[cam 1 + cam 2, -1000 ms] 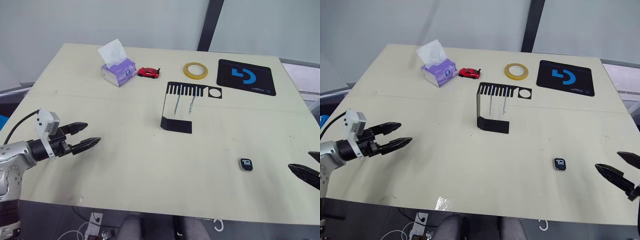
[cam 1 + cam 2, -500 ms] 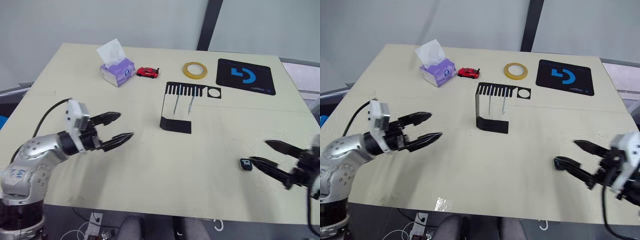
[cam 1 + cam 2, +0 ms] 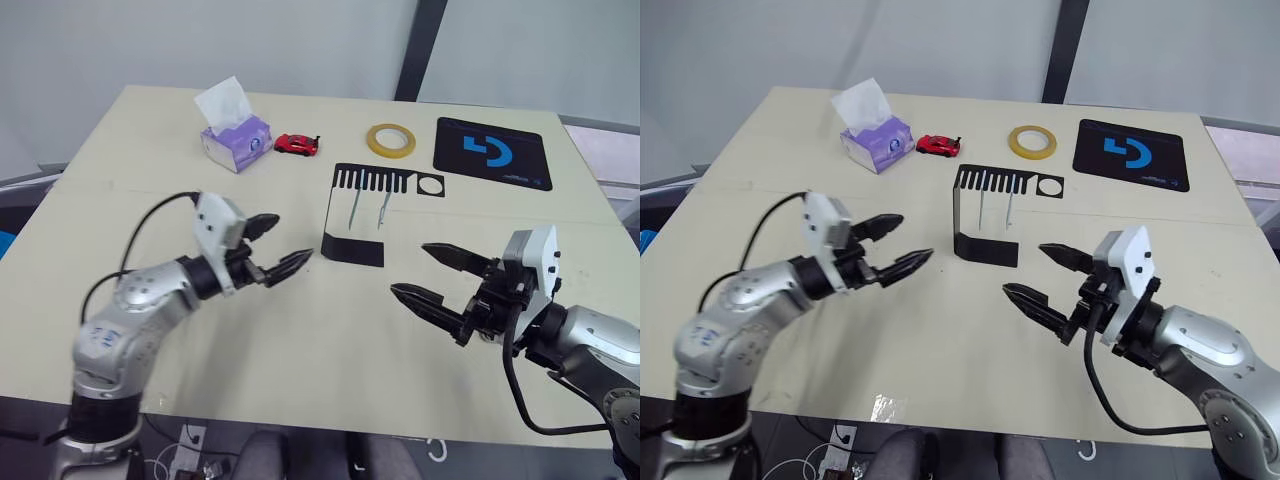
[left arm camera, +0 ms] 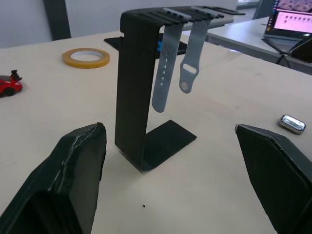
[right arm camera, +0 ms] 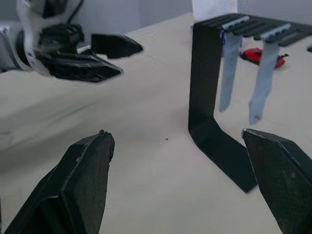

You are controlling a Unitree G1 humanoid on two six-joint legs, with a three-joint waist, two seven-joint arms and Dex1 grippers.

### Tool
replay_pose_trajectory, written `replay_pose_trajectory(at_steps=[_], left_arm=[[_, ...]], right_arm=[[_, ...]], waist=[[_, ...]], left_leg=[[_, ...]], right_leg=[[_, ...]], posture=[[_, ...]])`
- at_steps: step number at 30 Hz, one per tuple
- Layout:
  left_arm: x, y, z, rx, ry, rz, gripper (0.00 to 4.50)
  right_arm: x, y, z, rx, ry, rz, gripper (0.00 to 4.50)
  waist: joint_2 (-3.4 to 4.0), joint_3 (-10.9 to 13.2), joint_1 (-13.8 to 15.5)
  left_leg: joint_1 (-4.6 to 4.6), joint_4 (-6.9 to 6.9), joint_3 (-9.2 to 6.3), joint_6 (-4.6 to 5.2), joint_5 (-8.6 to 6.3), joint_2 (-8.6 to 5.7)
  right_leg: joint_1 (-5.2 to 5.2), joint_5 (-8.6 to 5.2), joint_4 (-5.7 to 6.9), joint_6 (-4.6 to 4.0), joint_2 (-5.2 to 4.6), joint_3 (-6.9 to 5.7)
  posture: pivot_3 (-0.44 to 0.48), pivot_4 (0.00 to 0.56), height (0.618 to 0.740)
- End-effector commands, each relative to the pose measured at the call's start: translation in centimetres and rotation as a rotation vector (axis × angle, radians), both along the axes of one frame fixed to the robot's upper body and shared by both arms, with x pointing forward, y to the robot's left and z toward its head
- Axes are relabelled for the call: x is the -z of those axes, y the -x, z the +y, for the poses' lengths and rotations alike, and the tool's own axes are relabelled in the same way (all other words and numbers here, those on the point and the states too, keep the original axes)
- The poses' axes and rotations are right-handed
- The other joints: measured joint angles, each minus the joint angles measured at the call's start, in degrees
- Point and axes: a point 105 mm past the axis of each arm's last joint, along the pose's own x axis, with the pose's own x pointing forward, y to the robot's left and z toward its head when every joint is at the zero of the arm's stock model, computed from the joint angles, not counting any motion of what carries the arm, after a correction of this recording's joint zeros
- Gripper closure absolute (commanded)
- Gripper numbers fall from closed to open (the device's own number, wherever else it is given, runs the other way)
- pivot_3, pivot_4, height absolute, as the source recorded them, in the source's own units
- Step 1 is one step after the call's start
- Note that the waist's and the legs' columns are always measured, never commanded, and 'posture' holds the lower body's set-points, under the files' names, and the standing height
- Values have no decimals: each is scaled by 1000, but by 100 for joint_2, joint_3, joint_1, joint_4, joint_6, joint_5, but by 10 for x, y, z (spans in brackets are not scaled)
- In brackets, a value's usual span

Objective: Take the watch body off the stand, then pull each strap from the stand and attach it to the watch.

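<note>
On the surface [image 3: 300, 340], we see the stand [image 3: 360, 215] with both straps [image 4: 168, 73] between our two wide-spread, empty grippers: left [image 3: 278, 247], right [image 3: 430, 275].

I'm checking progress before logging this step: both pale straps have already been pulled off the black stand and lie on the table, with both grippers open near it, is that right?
Not quite: both straps hang from the top plate of the stand, as the left wrist view shows. The left gripper and the right gripper are indeed open near it.
</note>
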Motion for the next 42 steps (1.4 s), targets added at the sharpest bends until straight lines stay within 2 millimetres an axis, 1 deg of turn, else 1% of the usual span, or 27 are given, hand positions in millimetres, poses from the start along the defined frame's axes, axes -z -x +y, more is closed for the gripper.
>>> replay_pose_trajectory(at_steps=[1, 8, 15, 18, 25, 29, 32, 37, 42], left_arm=[[-11, -14, -7, -110, -13, -68, 0], [-9, -31, -28, -197, -7, -93, 0], [3, -47, -35, -273, -39, -107, 0], [8, -57, -40, -302, -48, -119, 0], [8, -74, -51, -359, -28, -127, 0], [5, -80, -54, -391, -25, -127, 0], [7, -80, -52, -414, -29, -115, 0], [9, -79, -52, -410, -35, -104, 0], [10, -81, -52, -408, -40, -98, 0]], right_arm=[[-7, 6, 6, -28, 0, -14, 46], [-11, 4, 5, -22, 15, -10, 46], [-10, 6, 1, 4, 20, -7, 46], [-9, 5, -1, 19, 18, -10, 46], [-10, 5, -1, 32, 15, -15, 46], [-10, 5, -3, 42, 20, -20, 46], [-11, 5, -4, 48, 22, -22, 46], [-11, 4, -5, 54, 22, -24, 46], [-11, 4, -6, 57, 21, -24, 46]], waist=[[0, 0, 38], [0, 0, 41], [-1, -1, 53], [-1, -1, 60], [-2, -1, 61], [-2, -1, 59], [-2, -1, 64], [-2, -1, 66], [-2, -1, 65]], left_leg=[[-1, 2, 0, 0, 0, 0], [-23, 9, -3, 5, -1, -3], [-29, 12, -5, 9, 4, -4], [-31, 12, -5, 10, 4, -6], [-34, 14, -5, 11, 4, -6], [-33, 14, -5, 12, 4, -5], [-34, 14, -5, 11, 4, -5], [-34, 14, -5, 11, 4, -6], [-34, 14, -5, 11, 5, -6]], right_leg=[[-1, 0, 0, 0, 0, -1], [-14, 2, -1, 4, 1, -3], [-18, 2, 1, 4, 2, -4], [-18, 3, -1, 5, 1, -4], [-18, 4, -2, 8, 1, -6], [-19, 4, 0, 8, 3, -6], [-19, 4, -1, 8, 2, -6], [-19, 5, 0, 8, 1, -6], [-19, 5, 0, 8, 1, -6]], posture=[[0, 150, 738], [0, 150, 738], [0, 150, 738], [0, 150, 738], [0, 150, 738], [0, 150, 738], [0, 150, 738], [0, 150, 738], [0, 150, 738]])
